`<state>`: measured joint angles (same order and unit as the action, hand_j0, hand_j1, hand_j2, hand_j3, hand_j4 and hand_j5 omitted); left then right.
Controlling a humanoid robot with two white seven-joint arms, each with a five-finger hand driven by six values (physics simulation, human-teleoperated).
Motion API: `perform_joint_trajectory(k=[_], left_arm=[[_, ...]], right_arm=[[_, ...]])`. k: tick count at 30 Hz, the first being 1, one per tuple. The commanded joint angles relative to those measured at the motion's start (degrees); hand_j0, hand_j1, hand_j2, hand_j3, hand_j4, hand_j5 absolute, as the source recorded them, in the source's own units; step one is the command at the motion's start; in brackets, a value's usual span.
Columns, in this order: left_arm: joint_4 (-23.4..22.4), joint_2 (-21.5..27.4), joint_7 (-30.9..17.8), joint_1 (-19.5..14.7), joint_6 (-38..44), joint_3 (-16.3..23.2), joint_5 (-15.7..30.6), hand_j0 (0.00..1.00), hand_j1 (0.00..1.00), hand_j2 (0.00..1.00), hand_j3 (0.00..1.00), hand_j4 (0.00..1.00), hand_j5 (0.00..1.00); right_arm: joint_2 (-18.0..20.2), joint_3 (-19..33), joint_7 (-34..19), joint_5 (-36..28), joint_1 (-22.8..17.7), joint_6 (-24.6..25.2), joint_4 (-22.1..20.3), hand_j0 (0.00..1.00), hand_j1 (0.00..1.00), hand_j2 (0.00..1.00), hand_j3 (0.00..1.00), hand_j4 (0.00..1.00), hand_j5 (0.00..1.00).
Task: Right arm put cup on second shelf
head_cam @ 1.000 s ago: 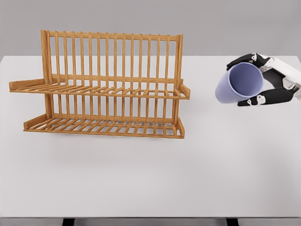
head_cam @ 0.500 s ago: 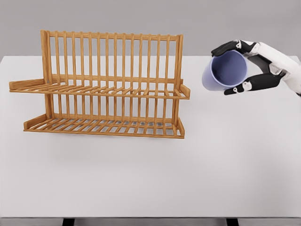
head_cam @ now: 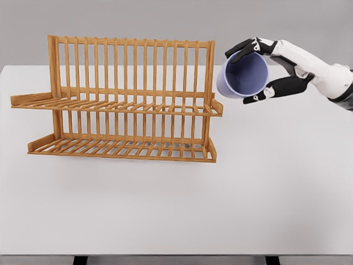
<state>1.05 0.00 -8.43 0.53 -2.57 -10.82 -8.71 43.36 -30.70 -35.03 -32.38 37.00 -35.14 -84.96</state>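
Head view of a white table bearing one wooden dish rack and, above it, one lilac cup held in the one hand visible, the right hand. The rack stands on the left half of the table and has two slatted shelves: one lower shelf resting near the tabletop and one upper shelf about halfway up the frame, both backed by a single row of upright bars between two taller end posts. Both shelves carry nothing. The right arm, white with dark finger segments, enters from the right edge and reaches leftward. Its hand is closed around the cup, with dark fingers curled over the upper rim and the thumb pressed against the lower side wall. The cup is tilted onto its side, its open mouth turned toward the camera so that the interior is seen, and it is clear of the table. The cup lies just beside the rack's right end post, at the height of the upper part of the frame and above the level of the upper shelf, apparently not touching the rack. The left arm is out of view.
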Motion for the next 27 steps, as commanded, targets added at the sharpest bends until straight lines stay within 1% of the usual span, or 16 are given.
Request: perform_joint_trajectory(k=[1, 4, 10, 13, 17, 18, 21, 27], left_arm=[[0.0, 0.0, -0.01, 0.0, 0.02, 0.01, 0.01, 1.0, 1.0, 1.0, 1.0, 1.0, 1.0], [0.0, 0.0, -0.01, 0.0, -0.06, 0.01, 0.01, 1.0, 1.0, 1.0, 1.0, 1.0, 1.0], [0.0, 0.0, -0.01, 0.0, -0.06, 0.01, 0.01, 1.0, 1.0, 1.0, 1.0, 1.0, 1.0], [0.0, 0.0, -0.01, 0.0, -0.06, 0.01, 0.01, 1.0, 1.0, 1.0, 1.0, 1.0, 1.0], [0.0, 0.0, -0.01, 0.0, -0.06, 0.01, 0.01, 1.0, 1.0, 1.0, 1.0, 1.0, 1.0], [0.0, 0.0, -0.01, 0.0, 0.02, 0.01, 0.01, 1.0, 1.0, 1.0, 1.0, 1.0, 1.0], [0.0, 0.0, -0.01, 0.0, -0.06, 0.01, 0.01, 1.0, 1.0, 1.0, 1.0, 1.0, 1.0], [0.0, 0.0, -0.01, 0.0, 0.02, 0.01, 0.01, 1.0, 1.0, 1.0, 1.0, 1.0, 1.0]], right_arm=[[-0.82, 0.03, 0.03, 0.21, 0.0, 0.14, -0.03, 0.65, 0.65, 0.65, 0.65, 0.65, 0.65], [-3.28, 0.03, 0.03, 2.5, 0.7, 0.14, 0.06, 0.65, 0.65, 0.65, 0.65, 0.65, 0.65], [-5.04, -0.06, 0.03, 3.82, 2.2, 0.14, 0.06, 0.65, 0.65, 0.65, 0.65, 0.65, 0.65], [-7.06, -0.06, 0.03, 5.4, 2.2, 0.14, 0.15, 0.65, 0.65, 0.65, 0.65, 0.65, 0.65], [-8.29, -0.41, 0.03, 6.37, 2.29, 0.14, 0.23, 0.65, 0.65, 0.65, 0.65, 0.65, 0.65], [-8.56, -0.58, 0.03, 7.51, 2.2, 0.14, 0.23, 0.65, 0.65, 0.65, 0.65, 0.65, 0.65], [-10.4, -0.67, 0.03, 9.18, 1.94, 0.14, 0.41, 0.65, 0.65, 0.65, 0.65, 0.65, 0.65], [-10.75, -0.76, 0.03, 9.62, 1.67, 0.14, 0.24, 0.65, 0.65, 0.65, 0.65, 0.65, 0.65]])
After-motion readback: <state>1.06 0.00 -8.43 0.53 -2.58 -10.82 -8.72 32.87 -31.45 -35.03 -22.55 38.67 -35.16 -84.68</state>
